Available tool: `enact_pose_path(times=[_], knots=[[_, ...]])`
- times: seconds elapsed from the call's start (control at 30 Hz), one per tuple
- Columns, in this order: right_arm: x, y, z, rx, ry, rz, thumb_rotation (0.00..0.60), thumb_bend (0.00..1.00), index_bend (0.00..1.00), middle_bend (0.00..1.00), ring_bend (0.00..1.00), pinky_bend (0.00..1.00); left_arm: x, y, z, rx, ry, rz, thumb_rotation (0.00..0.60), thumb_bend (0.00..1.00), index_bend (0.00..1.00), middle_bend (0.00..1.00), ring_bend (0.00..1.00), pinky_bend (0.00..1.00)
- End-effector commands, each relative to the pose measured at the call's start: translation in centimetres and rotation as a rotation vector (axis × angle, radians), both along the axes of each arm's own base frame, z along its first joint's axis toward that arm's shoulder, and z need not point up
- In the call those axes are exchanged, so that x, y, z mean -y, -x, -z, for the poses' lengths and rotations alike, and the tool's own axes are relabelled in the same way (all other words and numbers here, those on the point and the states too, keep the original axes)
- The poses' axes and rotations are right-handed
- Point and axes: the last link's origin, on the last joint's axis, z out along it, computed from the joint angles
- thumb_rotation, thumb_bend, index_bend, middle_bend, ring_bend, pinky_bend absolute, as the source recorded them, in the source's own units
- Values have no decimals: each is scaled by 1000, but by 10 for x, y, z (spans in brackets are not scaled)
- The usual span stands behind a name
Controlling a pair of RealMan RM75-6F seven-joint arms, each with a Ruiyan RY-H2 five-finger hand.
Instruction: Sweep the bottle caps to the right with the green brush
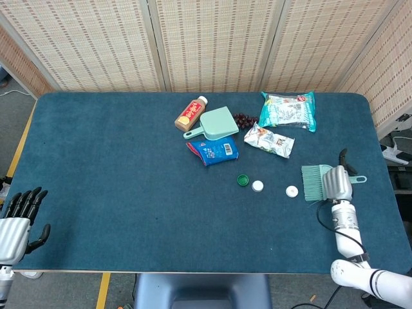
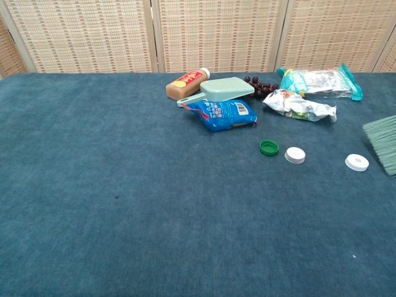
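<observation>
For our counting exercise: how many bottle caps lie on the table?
3: a green cap, a white cap right of it, and another white cap by the brush. None seems hidden.
</observation>
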Motion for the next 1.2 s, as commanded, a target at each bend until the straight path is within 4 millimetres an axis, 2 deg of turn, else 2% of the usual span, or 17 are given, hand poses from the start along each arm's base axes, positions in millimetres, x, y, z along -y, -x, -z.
enact_pose_path(times=[0.03, 0.13, 0.23, 0.33, 0.43, 0.63, 0.77, 0.87, 1.07, 1.2], knots=[[-7, 19, -29, 40, 38, 13, 600, 406, 947, 820, 480, 78, 0, 0, 1, -2, 3, 1, 600, 452, 0, 0, 0, 14], [-10, 27, -49, 82, 76, 15, 600, 405, 947, 820, 480, 78, -1, -1, 4, -4, 9, 3, 600, 452, 0, 0, 0, 14], [-13, 26, -64, 172, 110, -3, 600, 405, 947, 820, 480, 78, -1, -2, 5, -4, 13, 4, 600, 451, 0, 0, 0, 14], [-16, 11, -69, 259, 105, -52, 600, 405, 947, 820, 480, 78, -3, -3, 6, -4, 13, 4, 600, 452, 0, 0, 0, 14], [-19, -15, -64, 324, 73, -116, 600, 405, 947, 820, 480, 78, -4, -3, 6, -4, 13, 4, 600, 452, 0, 0, 0, 14], [-18, -83, -36, 332, -12, -234, 600, 405, 947, 820, 480, 78, -2, -2, 4, 1, 8, 4, 600, 452, 0, 0, 0, 15], [-15, -131, -6, 290, -60, -282, 600, 405, 947, 820, 480, 78, -1, -1, 0, 11, 1, 3, 600, 453, 0, 0, 0, 14], [-10, -158, 17, 249, -94, -298, 600, 405, 947, 820, 480, 78, -2, 1, -2, 18, -1, -4, 600, 452, 0, 0, 0, 14], [4, -199, 61, 206, -131, -294, 600, 405, 947, 820, 480, 78, -10, 8, -8, 38, -6, -29, 600, 452, 0, 0, 0, 14], [10, -210, 82, 159, -146, -280, 600, 405, 947, 820, 480, 78, -14, 9, -13, 43, -19, -28, 600, 451, 0, 0, 0, 14]])
